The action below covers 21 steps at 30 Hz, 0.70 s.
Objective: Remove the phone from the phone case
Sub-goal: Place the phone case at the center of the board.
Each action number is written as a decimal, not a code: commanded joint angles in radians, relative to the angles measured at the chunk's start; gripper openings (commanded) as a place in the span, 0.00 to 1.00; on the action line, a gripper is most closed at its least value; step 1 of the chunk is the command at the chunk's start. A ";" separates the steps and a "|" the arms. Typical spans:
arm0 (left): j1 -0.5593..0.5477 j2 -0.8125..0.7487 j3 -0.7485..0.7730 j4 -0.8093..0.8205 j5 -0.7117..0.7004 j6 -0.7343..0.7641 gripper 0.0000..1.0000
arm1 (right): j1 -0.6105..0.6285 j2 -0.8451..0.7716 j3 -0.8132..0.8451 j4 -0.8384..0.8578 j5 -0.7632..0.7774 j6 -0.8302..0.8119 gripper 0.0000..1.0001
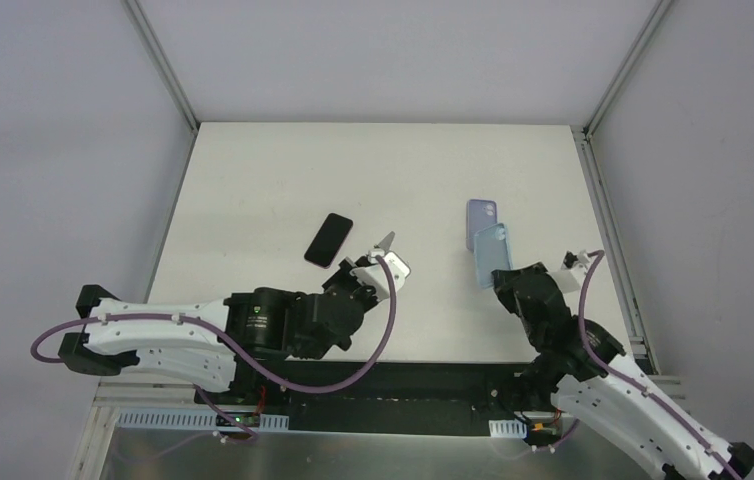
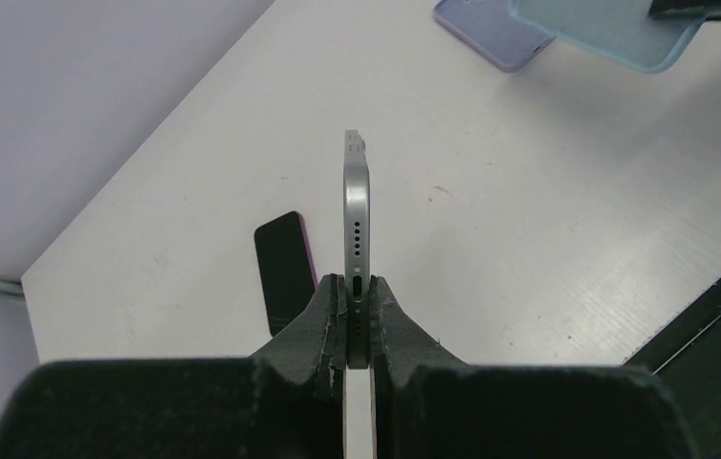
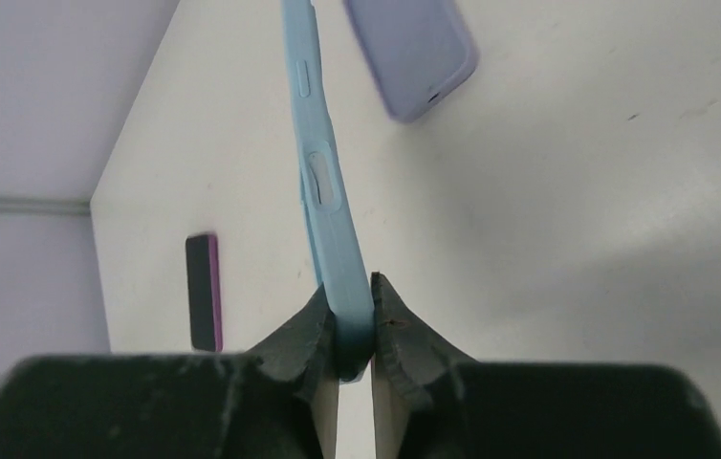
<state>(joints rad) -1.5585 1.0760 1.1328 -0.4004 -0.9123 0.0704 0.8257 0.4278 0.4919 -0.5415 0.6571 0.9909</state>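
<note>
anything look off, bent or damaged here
Nothing stands out. The left claw grips the bare phone edge-on, the right claw holds the blue case, both intact. A dark phone and a lilac case lie flat on the table, no visible damage.

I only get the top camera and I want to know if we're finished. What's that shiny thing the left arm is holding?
Observer: The left wrist view shows the left fingers shut on a bare silver phone, edge-on, with its charging port right between them.
Operator: And the blue thing on the right?
Observer: The right fingers pinch one end of a light blue phone case. Its side button bumps show.
Operator: Is the black phone plain?
Observer: No, the black phone has a purple rim along one side.
</note>
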 commanded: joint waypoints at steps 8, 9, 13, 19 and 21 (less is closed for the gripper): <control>0.004 -0.102 -0.184 0.090 -0.122 -0.066 0.00 | -0.666 0.249 -0.060 0.307 -0.386 -0.116 0.00; 0.005 -0.120 -0.207 0.090 -0.118 -0.067 0.00 | -0.702 0.293 -0.062 0.343 -0.425 -0.128 0.00; 0.005 -0.202 -0.264 0.092 -0.101 -0.119 0.00 | -0.779 0.490 -0.039 0.469 -0.509 -0.207 0.00; 0.004 -0.309 -0.332 0.092 -0.077 -0.144 0.00 | -0.821 0.723 0.071 0.510 -0.647 -0.305 0.00; 0.004 -0.334 -0.350 0.092 -0.078 -0.150 0.00 | -0.853 0.781 0.098 0.511 -0.709 -0.309 0.00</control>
<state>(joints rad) -1.5566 0.7910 0.8085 -0.3637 -0.9710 -0.0456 0.0063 1.1271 0.5056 -0.1173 0.1081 0.7509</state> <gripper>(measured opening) 0.057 0.155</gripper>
